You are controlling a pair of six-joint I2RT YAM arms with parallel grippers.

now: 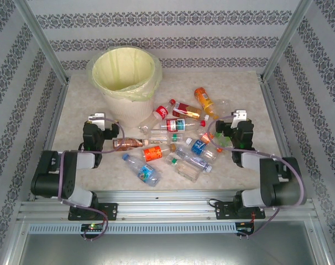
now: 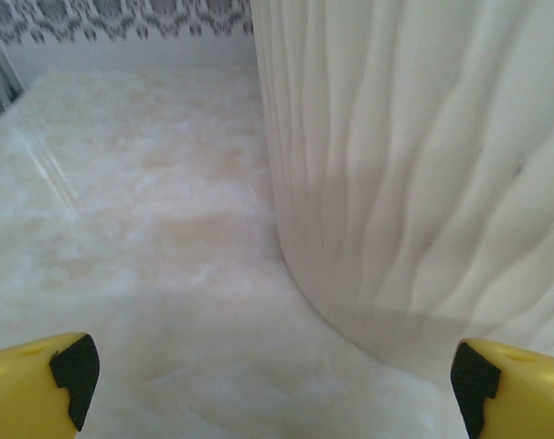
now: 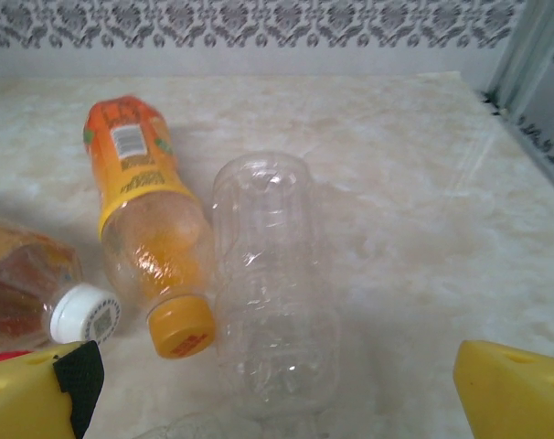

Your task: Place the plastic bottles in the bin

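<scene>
Both wide — left pincer (image 2: 272, 384), right pincer (image 3: 272, 391); bin (image 2: 414, 165) top cropped; clear bottle (image 3: 268, 265) possibly truncated.

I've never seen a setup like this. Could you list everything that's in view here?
Bin: one, cream, far left of table.
Liner: one, pale yellow, inside bin.
Bottles: roughly a dozen, clear or tinted, mixed labels, lying mid-table right of bin.
Table: one, cream marbled.
Walls: grey-white patterned, around table.
Left arm: one, black-grey, near edge.
Right arm: one, black-grey, near edge.
Left pincer: yellow-black, open, by bin's base.
Right pincer: yellow-black, open, facing bottles.
</scene>
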